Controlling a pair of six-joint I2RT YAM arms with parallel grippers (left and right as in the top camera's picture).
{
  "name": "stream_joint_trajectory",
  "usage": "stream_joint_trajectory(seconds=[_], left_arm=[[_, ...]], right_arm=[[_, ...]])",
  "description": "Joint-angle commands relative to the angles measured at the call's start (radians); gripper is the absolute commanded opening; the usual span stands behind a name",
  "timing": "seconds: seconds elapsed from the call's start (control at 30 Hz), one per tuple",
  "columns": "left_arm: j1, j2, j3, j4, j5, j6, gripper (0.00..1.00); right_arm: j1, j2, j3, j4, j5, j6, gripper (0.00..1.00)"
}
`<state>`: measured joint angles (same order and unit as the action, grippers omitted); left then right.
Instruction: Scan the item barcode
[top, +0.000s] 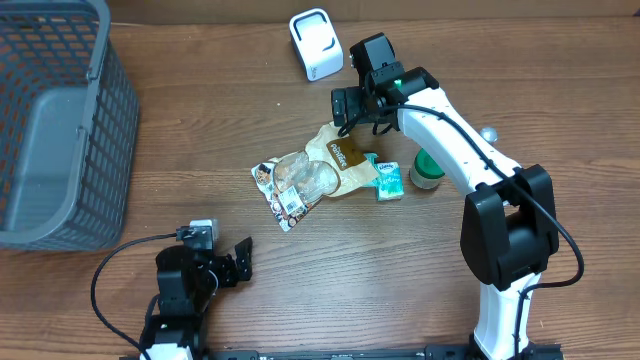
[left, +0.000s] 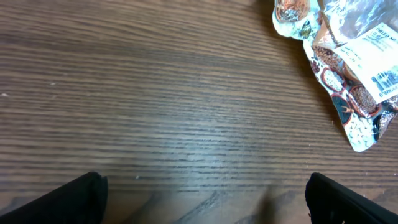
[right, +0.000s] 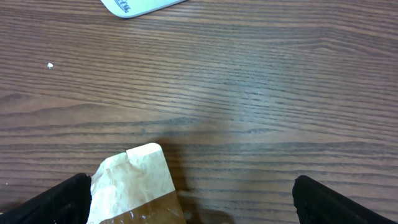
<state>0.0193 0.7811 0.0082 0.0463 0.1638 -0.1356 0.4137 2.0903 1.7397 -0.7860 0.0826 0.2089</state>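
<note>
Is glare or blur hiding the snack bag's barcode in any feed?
Overhead: even light, sharp; the snack bag label is too small to read. Left wrist: barcode visible at the right edge, wrap slightly shiny. Right wrist: soft glare on the table, snack bag corner slightly blurred.

Bare wooden table (left: 161, 112) — a crinkled snack bag (left: 348, 74), barcode label up, lies top right.

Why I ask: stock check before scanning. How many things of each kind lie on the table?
Bags: 1 (printed bag)
Teal pack: 1
Green container: 1
White scanner: 1
Grey basket: 1
Small grey round object: 1
Total: 6
</note>
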Motion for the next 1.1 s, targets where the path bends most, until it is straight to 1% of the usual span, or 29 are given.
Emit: stream_joint_trajectory(seconds=[0.0,0.07,0.2,0.67,1.07], left_arm=[[-0.007,-0.091,-0.004,-0.055,-0.034,-0.010,0.99],[-0.007,-0.150,-0.004,-0.114,-0.041,-0.010,0.99],[-0.007,-0.258,-0.004,-0.117,-0.047,-0.006,1.00],[-0.007,-0.533,-0.004,-0.117,-0.037,-0.007,0.99],[-0.007,-0.701,-0.003,-0.117,-0.032,-0.007,1.00]], right_arm=[[-0.002,-0.001,-0.006,0.003,0.006,0.001,1.00],[-0.002,-0.001,-0.006,0.003,0.006,0.001,1.00],[-0.002,-0.001,-0.006,0.003,0.006,0.001,1.00],[-0.002,-0.001,-0.006,0.003,0.006,0.001,1.00],[-0.002,-0.001,-0.006,0.003,0.006,0.001,1.00]])
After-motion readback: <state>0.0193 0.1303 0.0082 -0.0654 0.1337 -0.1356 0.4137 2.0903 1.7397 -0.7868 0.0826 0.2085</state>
